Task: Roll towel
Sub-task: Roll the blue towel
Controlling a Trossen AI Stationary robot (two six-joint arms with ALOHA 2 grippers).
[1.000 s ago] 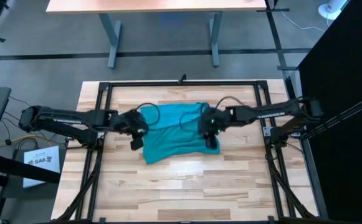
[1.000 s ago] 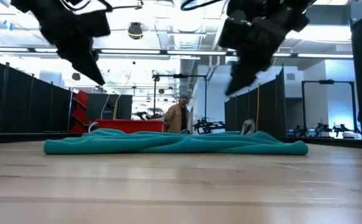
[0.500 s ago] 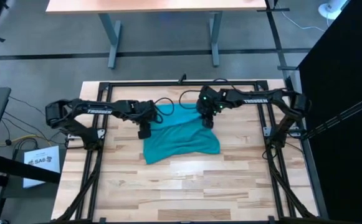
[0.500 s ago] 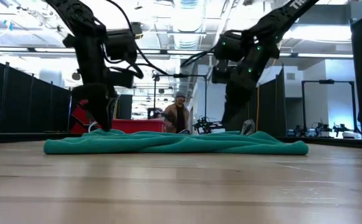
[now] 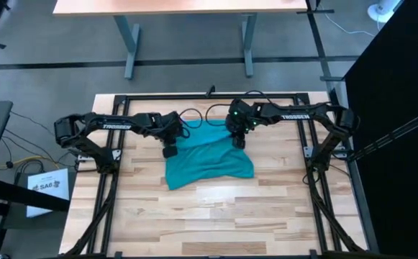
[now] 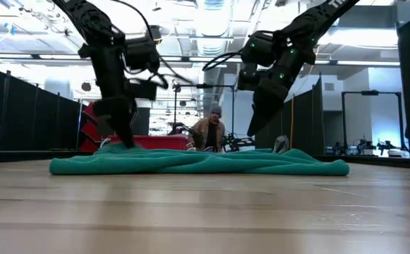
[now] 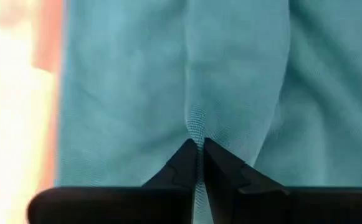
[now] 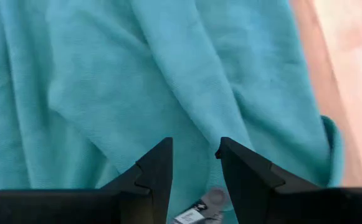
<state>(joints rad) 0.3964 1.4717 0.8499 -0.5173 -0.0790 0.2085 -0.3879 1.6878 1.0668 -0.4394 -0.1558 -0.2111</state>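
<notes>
The pale wooden tabletop (image 5: pixel 209 208) carries a rumpled teal cloth towel (image 5: pixel 207 158) toward its far edge. The left gripper (image 7: pixel 199 160) has pinched shut on a fold near the middle of the towel's left side; the right gripper (image 8: pixel 194 163) hovers parted. It should close next, then rolling begins.

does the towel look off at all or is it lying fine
The towel lies rumpled and skewed on the table, not flat: folds run through it. The left gripper is pinched shut on a fold; the right gripper is open above it.

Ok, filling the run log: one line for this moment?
towel: rumpled, unrolled | left claw: shut on towel, left side | right claw: open over far edge
</notes>
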